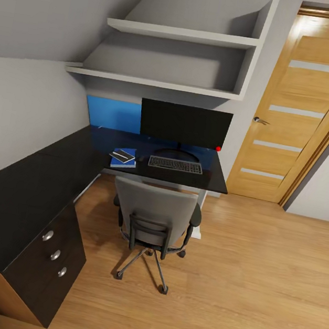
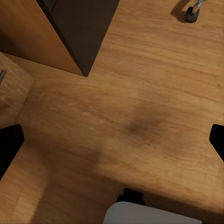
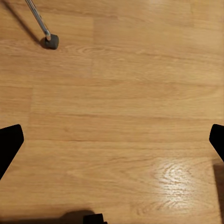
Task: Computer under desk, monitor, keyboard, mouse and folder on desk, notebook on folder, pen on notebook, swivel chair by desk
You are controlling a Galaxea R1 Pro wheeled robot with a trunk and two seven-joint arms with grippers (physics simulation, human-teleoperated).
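Glossy black tabletop (image 1: 52,168) carrying monitor (image 1: 184,124), keyboard (image 1: 175,164), blue folder (image 1: 124,159) under notebook (image 1: 123,155). Grey swivel chair (image 1: 155,219) sitting tucked close. Both end effectors (image 2: 112,140) (image 3: 112,140) hanging spread open, empty, over wood floor (image 3: 121,93).

Pale wall shelves (image 1: 172,83) hang above a blue wall panel (image 1: 113,114).

right hand (image 3: 112,140) spread wide | wood floor (image 3: 121,93) | chair caster (image 3: 49,41)

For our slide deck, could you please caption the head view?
Tidy black desk: monitor, keyboard, notebook on blue folder; swivel chair pulled up to it.
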